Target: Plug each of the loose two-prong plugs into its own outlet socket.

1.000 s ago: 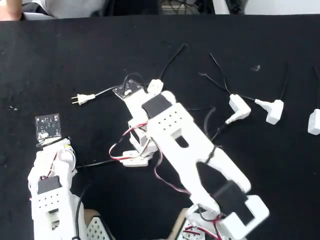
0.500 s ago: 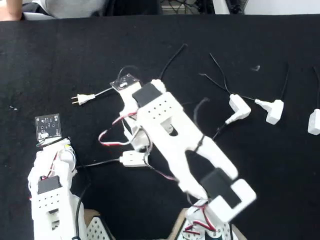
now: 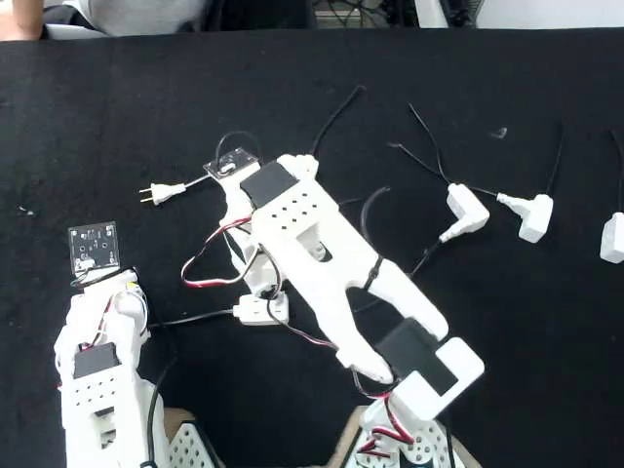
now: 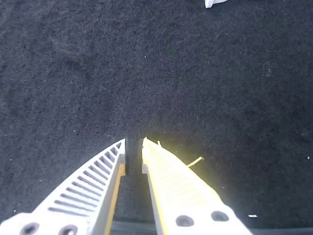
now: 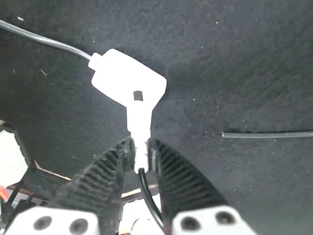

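My right gripper is shut on a white plug whose black cord runs back between the fingers. The plug's front meets a white outlet socket block lying on the black cloth. In the high view this pair lies near the table's middle, under the right arm's wrist. Another loose two-prong plug lies on its own cord at the far left. My left gripper is shut and holds nothing, low over bare cloth at the near left, below its camera board.
Three more white socket blocks lie along the right side with black cords trailing away from them. The right arm's red and black wires loop out beside its wrist. A thin cord end lies near the held plug.
The right arm has swung left, and the white plug and socket under it shifted slightly left. The left arm has stayed put.
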Robot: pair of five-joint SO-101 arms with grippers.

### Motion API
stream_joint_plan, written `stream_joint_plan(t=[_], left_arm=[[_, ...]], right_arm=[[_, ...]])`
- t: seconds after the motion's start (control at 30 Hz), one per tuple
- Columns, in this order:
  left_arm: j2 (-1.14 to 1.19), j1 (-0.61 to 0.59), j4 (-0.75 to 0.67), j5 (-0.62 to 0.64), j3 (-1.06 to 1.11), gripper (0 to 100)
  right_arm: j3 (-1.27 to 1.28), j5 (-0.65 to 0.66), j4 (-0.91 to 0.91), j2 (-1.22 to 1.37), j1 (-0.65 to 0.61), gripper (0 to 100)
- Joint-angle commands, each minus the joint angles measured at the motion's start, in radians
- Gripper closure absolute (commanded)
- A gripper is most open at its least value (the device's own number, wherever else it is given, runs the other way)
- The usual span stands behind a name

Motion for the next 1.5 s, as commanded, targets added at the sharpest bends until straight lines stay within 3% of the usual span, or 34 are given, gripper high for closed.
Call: stream_joint_plan(t=[0.0,0.7,1.47], left_arm=[[-0.011,-0.005,-0.017,-0.005,0.001,94],[-0.011,-0.005,-0.017,-0.005,-0.001,94],[-0.011,-0.007,-0.017,-0.005,-0.002,94]], right_arm=[[0.013,-0.005,0.025,-0.005,-0.009,98.8],[0.024,-0.012,-0.020,0.110,0.058,98.8],[-0.068,-0.170,-0.023,0.131,0.055,98.8]])
